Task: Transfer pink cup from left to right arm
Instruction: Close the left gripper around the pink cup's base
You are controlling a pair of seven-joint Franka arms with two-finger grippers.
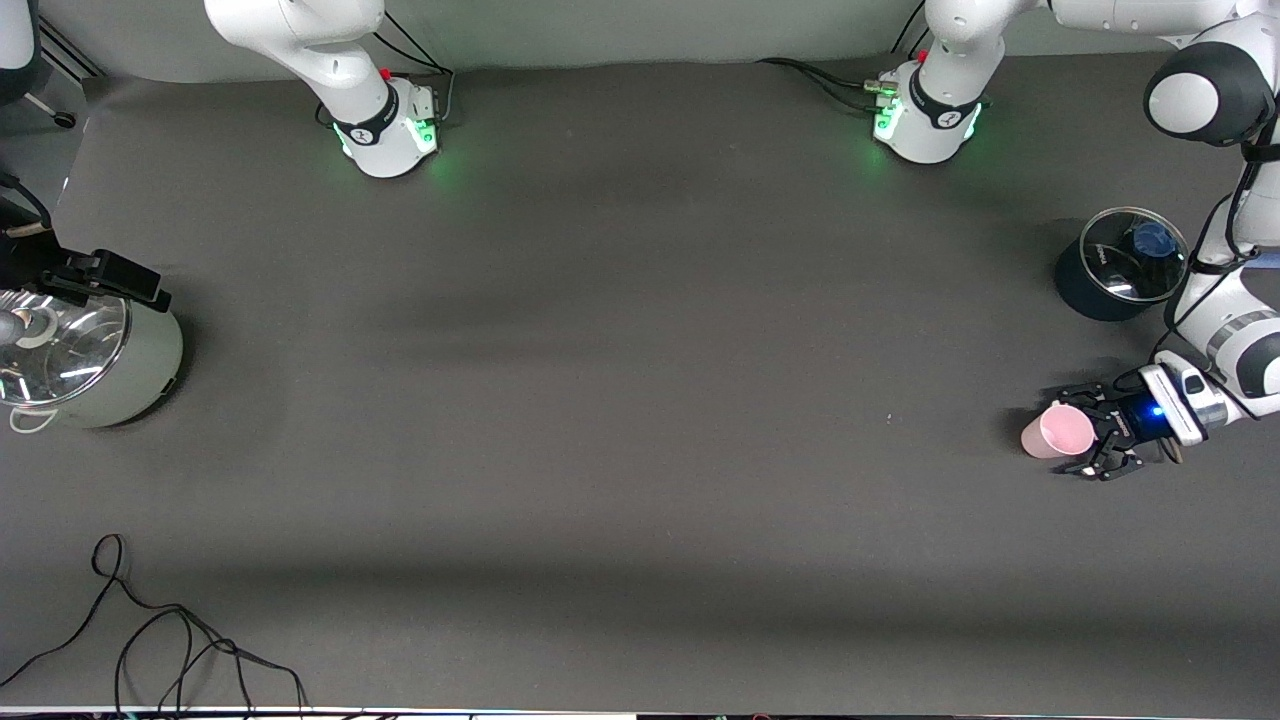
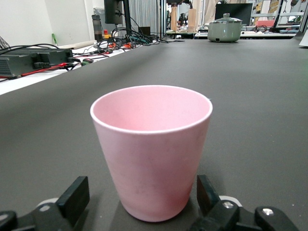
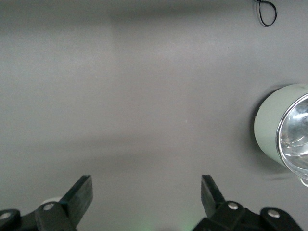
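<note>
Lower right of frame: left gripper point(image 1: 1085, 433) open around upright cup point(image 1: 1057, 431), fingers point(image 2: 73, 197) not touching. Right gripper point(image 3: 147, 192) open, waiting.

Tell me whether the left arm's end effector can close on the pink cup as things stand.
Probably yes: the left end effector is open, with a finger either side of the upright pink cup, and nothing stands between them.

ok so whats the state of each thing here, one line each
pink cup: upright on the table, not lifted, between the open fingers of the left pincer
left pincer: open, low at the cup
right pincer: open, holding nothing, above the table by the green pot
green pot: glass lid on
dark pot: glass lid on
</note>
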